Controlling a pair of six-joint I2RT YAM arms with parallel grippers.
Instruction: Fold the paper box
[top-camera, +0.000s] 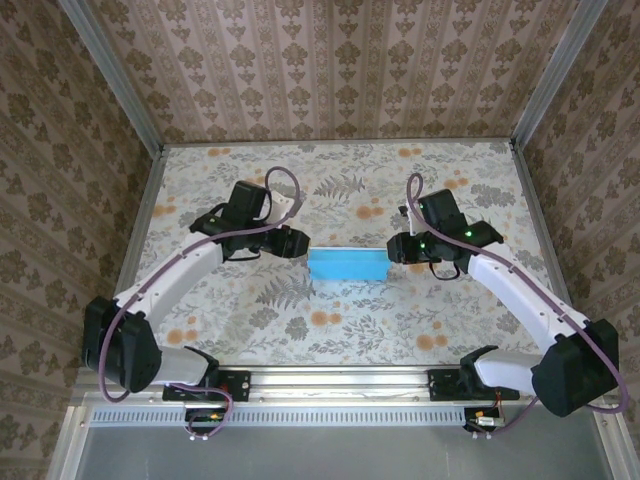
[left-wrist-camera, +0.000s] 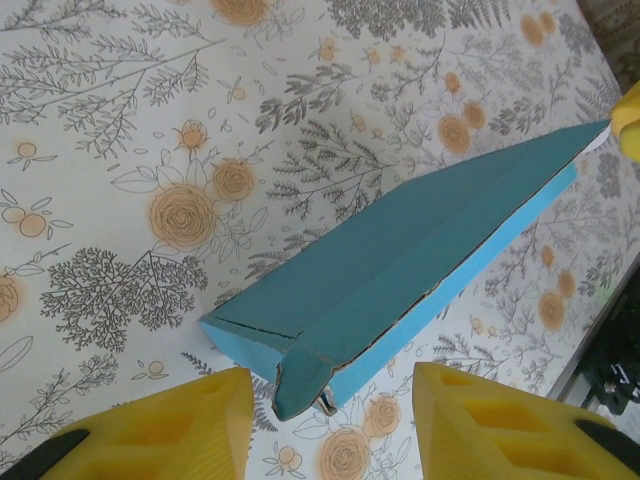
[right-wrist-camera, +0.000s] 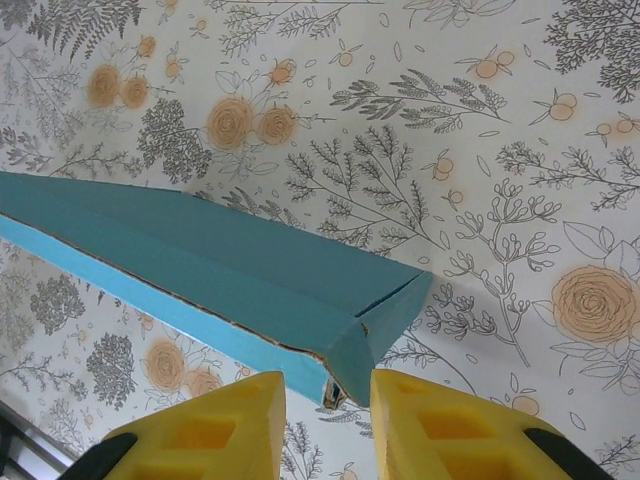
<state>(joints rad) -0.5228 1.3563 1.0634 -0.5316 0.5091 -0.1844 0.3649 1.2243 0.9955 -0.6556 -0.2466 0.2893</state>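
- Left claw (left-wrist-camera: 332, 410): released; fingers straddle one end of the paper box (left-wrist-camera: 400, 260) with clearance on both sides.
- Right claw (right-wrist-camera: 328, 400): narrowed around the opposite end; grip cannot be confirmed.
- Paper box: turquoise, up in the air above the bench (top-camera: 400, 170) at frame centre.

The left arm (top-camera: 170, 275) reached forward from its base and bent inward at the elbow, its wrist turned so the left gripper (top-camera: 295, 243) pointed toward the right one. Its yellow fingers (left-wrist-camera: 180, 425) stood apart, a wide gap between them. The right arm (top-camera: 510, 285) mirrored that pose, the right gripper (top-camera: 397, 250) facing the left, fingertips toward fingertips and well apart. The right fingers (right-wrist-camera: 440, 425) stood much closer together, a narrow gap left between the pads; whether they pressed on anything was unclear.
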